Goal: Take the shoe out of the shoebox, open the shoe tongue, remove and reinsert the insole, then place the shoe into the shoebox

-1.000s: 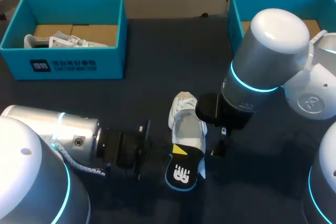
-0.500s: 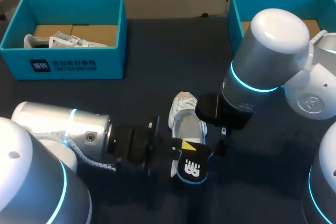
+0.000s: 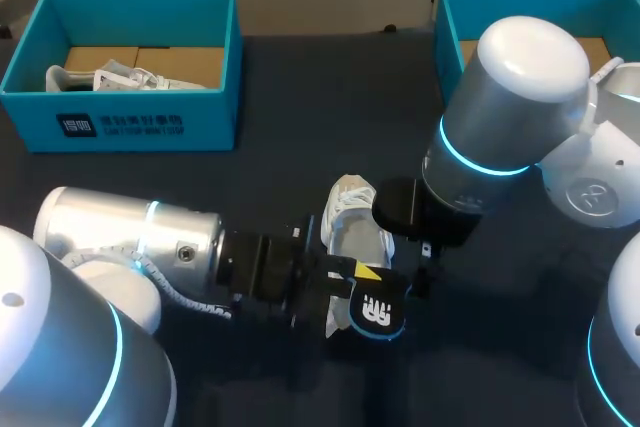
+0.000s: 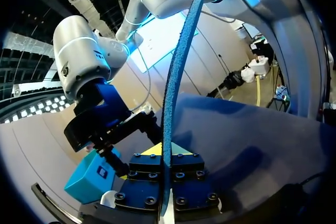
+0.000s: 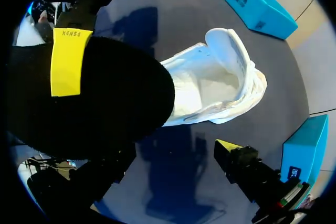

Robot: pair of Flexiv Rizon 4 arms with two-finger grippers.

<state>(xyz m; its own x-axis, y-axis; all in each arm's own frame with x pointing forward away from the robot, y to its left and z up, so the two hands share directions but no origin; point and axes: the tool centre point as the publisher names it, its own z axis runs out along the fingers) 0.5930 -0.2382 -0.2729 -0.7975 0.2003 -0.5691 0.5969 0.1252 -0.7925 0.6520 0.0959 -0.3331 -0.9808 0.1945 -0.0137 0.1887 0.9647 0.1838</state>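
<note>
Where the head camera looks down: a dark matte table with a teal box at each far corner and a white sneaker near the middle, opening upward.
Left shoebox: far left, with another white shoe lying on its brown card floor.
Right shoebox: far right, partly hidden behind the right arm.
Left gripper: comes in from the left, clamped on the black insole (white logo) at the sneaker's near end.
Right gripper: low over the table, just beside the sneaker's right flank.
Left wrist view: the insole shows edge-on as a thin bluish strip rising from between the two fingers, which press it from both sides; the right arm stands ahead.
Right wrist view: the insole's dark underside fills the foreground, with the sneaker beyond it on the grey-black surface. One yellow-tipped finger stands well off to the side, apart from the shoe. The fingers are spread wide and grip nothing.
</note>
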